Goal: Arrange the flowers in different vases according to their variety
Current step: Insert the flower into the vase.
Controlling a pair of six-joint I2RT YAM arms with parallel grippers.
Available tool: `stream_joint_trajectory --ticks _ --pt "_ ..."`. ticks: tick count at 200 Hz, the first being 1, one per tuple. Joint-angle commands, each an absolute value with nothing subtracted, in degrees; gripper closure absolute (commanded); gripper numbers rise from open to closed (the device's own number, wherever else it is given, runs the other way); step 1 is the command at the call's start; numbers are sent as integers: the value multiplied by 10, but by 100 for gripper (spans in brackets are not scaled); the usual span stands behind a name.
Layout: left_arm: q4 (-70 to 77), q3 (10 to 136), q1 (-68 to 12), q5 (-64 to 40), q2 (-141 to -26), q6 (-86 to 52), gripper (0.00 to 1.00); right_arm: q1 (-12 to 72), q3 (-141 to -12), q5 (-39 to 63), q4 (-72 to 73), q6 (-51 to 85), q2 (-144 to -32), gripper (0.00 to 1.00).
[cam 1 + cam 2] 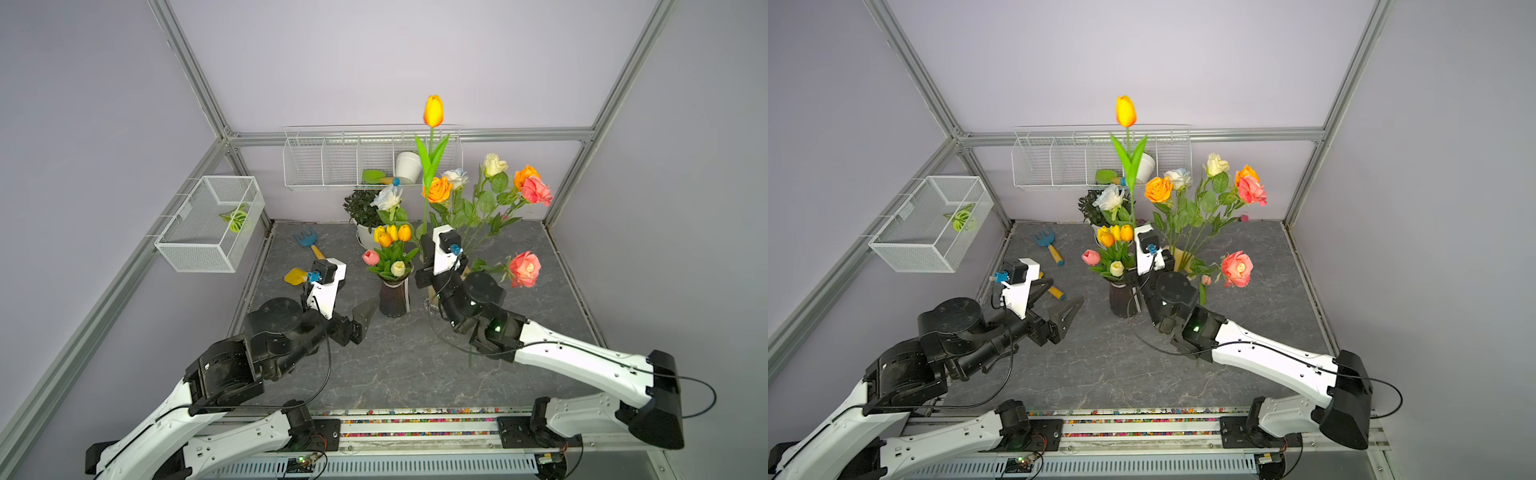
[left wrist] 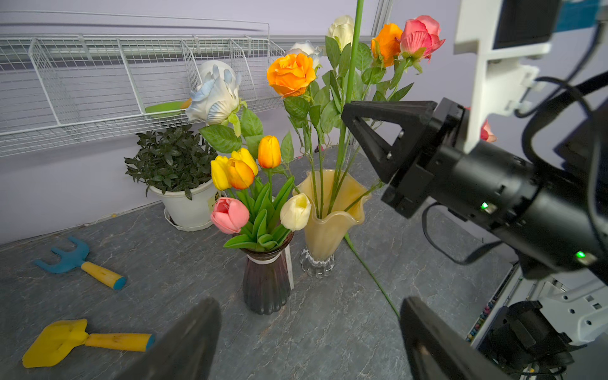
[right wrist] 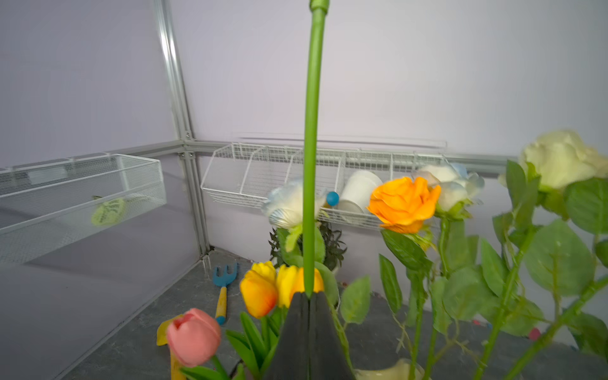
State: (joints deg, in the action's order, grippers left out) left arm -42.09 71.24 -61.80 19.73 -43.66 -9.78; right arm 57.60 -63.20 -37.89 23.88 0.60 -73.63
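Note:
My right gripper point(image 3: 309, 296) is shut on the green stem of a yellow-orange tulip point(image 1: 433, 110). It holds the flower upright, high above both vases. The dark purple vase point(image 1: 394, 297) holds several tulips point(image 1: 390, 235). The pale yellow vase point(image 2: 329, 210) beside it holds several roses point(image 1: 436, 189). A white-blue rose point(image 2: 215, 92) rises behind the tulips, and which vase its stem stands in I cannot tell. My left gripper point(image 2: 309, 329) stands open and empty, left of the purple vase.
A dark-leaved plant in a white pot point(image 1: 361, 208) stands behind the vases. A blue rake point(image 1: 307, 241) and a yellow shovel point(image 1: 296, 276) lie at the left. A wire rack point(image 1: 332, 158) with a small white pot point(image 1: 408, 166) hangs on the back wall, a mesh basket point(image 1: 208, 224) on the left wall.

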Motion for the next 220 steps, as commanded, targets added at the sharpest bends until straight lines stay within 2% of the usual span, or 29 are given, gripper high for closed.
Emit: stream_joint_trajectory --ticks 1,55,220 --pt "-424 706 -620 205 -433 -100 11 537 -611 -281 191 105 -699 100" --pt "-414 704 -620 201 -433 -99 11 508 -582 -170 207 139 -709 100" --pt "-417 705 -621 203 -433 -99 11 504 -511 -197 478 70 -855 100"
